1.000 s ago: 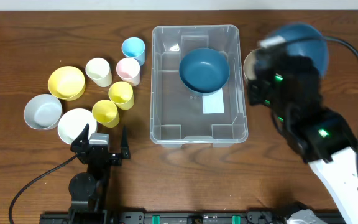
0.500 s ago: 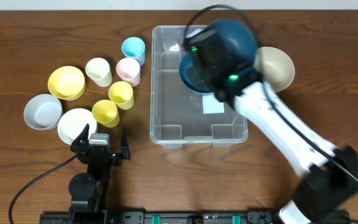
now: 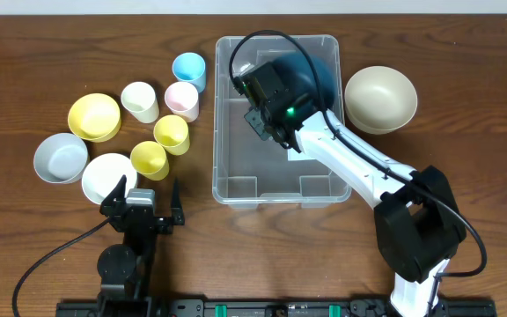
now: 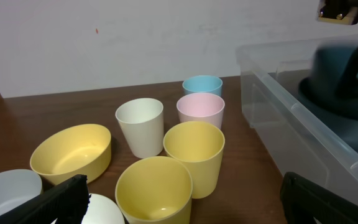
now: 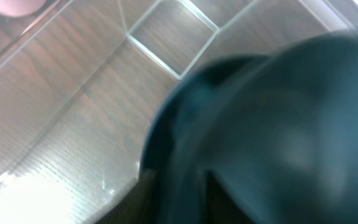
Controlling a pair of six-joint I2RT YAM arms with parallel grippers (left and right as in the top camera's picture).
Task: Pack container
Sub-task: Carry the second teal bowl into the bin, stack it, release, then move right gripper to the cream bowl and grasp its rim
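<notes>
The clear container (image 3: 236, 167) stands at the table's middle, and its near wall (image 4: 272, 99) shows in the left wrist view. A dark blue bowl (image 3: 319, 63) lies in its far half, partly under my right gripper (image 3: 275, 88). In the right wrist view that blue bowl (image 5: 278, 124) fills about the right half of the frame, blurred, and its rim runs between my right gripper's (image 5: 185, 199) dark fingers. They are opening to let it go. My left gripper (image 3: 146, 195) rests open near the front edge, left of the container, with a yellow cup (image 4: 157, 190) ahead of its spread fingers.
A beige bowl (image 3: 380, 99) sits right of the container. To the left stand a light blue cup (image 3: 188, 69), a pink cup (image 3: 182, 99), a cream cup (image 3: 139, 99) and two yellow cups (image 3: 172, 132). Further left are a yellow bowl (image 3: 93, 116), a grey bowl (image 3: 60, 157) and a white bowl (image 3: 106, 176).
My right arm has swung left from beside the container to over its far half, carrying a blue bowl down onto the one inside. The beige bowl is now uncovered. The left arm is still.
</notes>
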